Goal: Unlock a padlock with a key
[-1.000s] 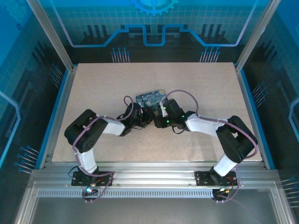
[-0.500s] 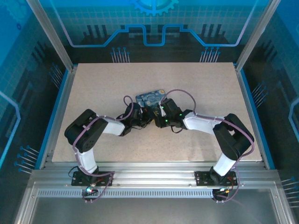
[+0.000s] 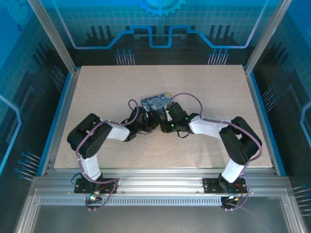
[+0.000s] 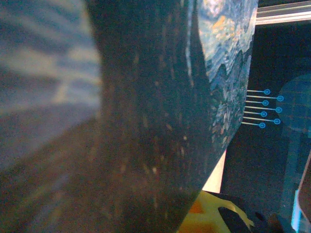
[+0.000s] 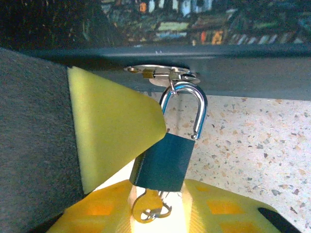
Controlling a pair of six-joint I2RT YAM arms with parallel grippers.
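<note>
Looking down from above, we see both arms bent inward so that their wrists meet at the middle of the desk (image 3: 97, 87), just in front of a dark blue box (image 3: 156, 101) painted with yellow swirls. The left tool (image 3: 148, 121) is closed, close up against the box's near side; we cannot tell whether it holds anything. Its camera sits so near the box (image 4: 218, 73) that the painted wall is mostly a dark blur.

From the right wrist we see the padlock (image 5: 163, 162) hanging upright from a small metal hasp (image 5: 160, 73) on the box's lower edge, its silver shackle (image 5: 187, 109) threaded through the hasp. The key (image 5: 146, 206) sits in the bottom of the padlock's body, with a thin wire ring (image 5: 158, 212) dangling from its head. The right tool (image 5: 158, 194) stands narrow, its yellow fingers (image 5: 218, 208) on either side of the key; we cannot tell whether they pinch it. A yellow wedge-shaped pad (image 5: 112, 126) touches the padlock's left side. Speckled desk surface shows behind the lock.
</note>
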